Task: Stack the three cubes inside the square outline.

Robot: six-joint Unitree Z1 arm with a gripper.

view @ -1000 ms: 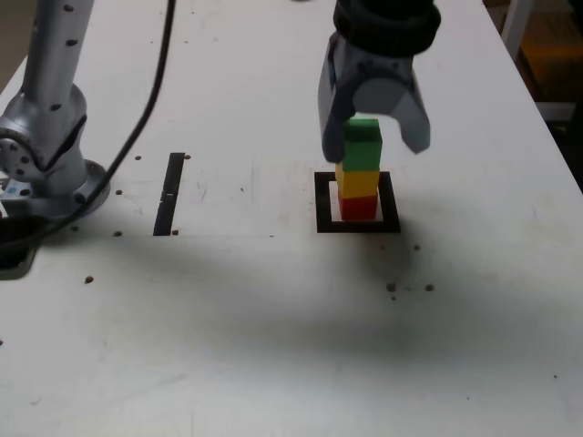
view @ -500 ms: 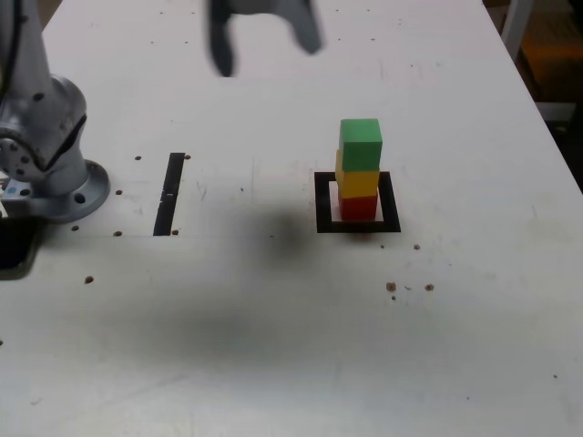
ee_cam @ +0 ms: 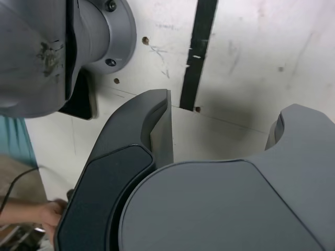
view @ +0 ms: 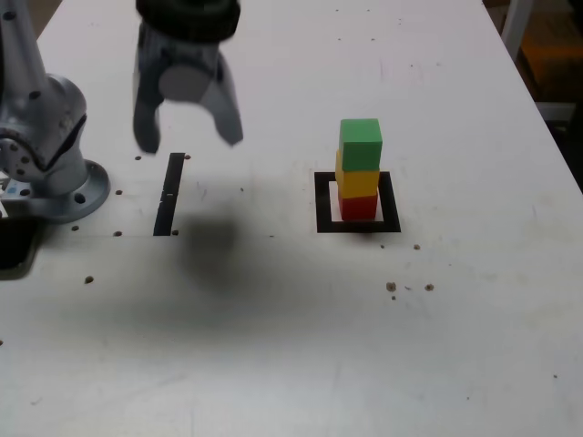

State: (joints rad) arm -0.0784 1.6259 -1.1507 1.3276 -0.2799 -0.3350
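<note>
1. Cubes first: I see all three in one tower on the counter. The red cube is at the bottom, the yellow cube sits on it, and the green cube is on top.
2. The tower stands inside the square outline; the red cube rests on its white centre. The upper cubes look slightly offset from each other, but the stack is upright.
3. My claw hangs above the counter toward the exterior view's left, well apart from the tower. Its jaws are spread wide and nothing is between them.
4. A straight black strip lies just below the claw in the exterior view; the wrist view shows the same strip between the two fingers.
5. The arm's base sits at the exterior view's left edge.
6. A person's hand shows at the wrist view's edge, off the counter.
</note>
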